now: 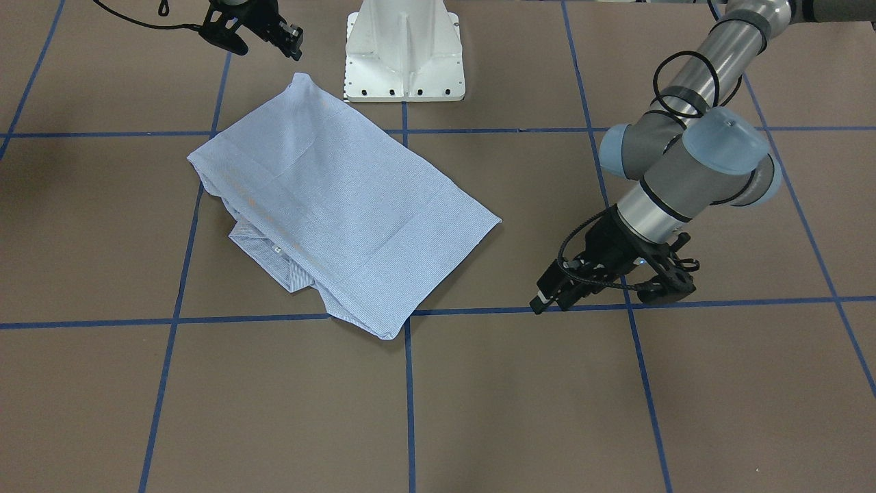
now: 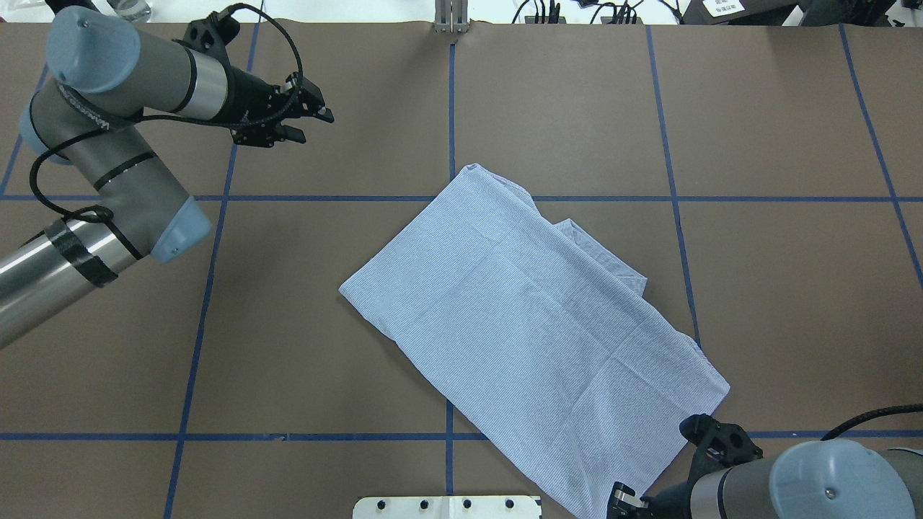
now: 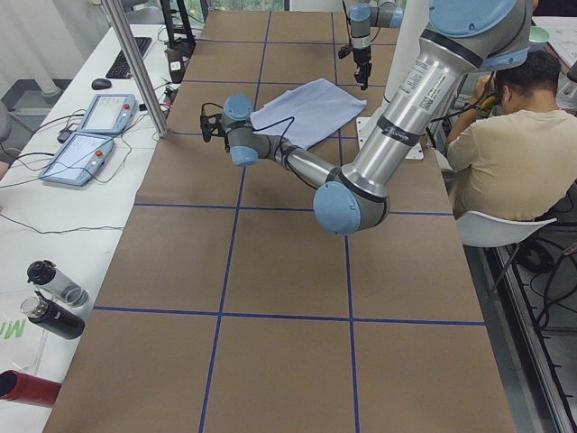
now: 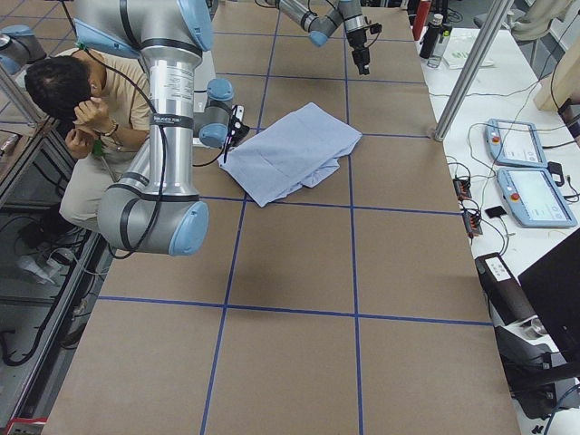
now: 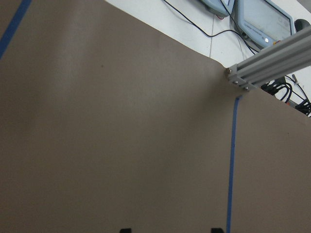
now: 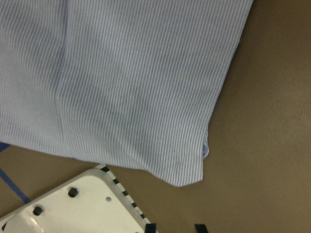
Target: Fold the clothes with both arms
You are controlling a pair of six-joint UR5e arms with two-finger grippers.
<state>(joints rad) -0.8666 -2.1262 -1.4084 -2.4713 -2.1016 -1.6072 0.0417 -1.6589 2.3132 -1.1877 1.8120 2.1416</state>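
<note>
Nearest the front-facing camera is the left arm [image 1: 684, 178], bent down over the brown desk [image 1: 520, 404] with black cable looped round its wrist. Its left fingers [image 2: 319, 112] hang above bare desk by a line of blue tape [image 1: 718, 302], well apart from the shirt. From its own wrist camera the two tips sit wide apart with nothing between them, only brown paper below.

Out in the middle of the desk, a little to the robot's right, lies the pinstriped shirt [image 1: 342, 205]. It is folded into a rough rectangle and set on a slant across the tape grid, back side up and fairly flat. A buttoned edge [image 1: 267, 248] pokes out from beneath one long side.

Across the desk, the right arm [image 2: 793, 483] reaches in low beside the white pedestal base [image 1: 404, 51]. Its right fingers [image 6: 150, 227] hover just past the shirt corner [image 6: 189, 177] nearest that base. They stand parted, more narrowly than the other pair, and they grip nothing; brown desk shows through the gap. They do not touch the cloth.

Off to the robot's side, a man in a beige T-shirt [image 3: 505, 135] sits with his head lowered.
</note>
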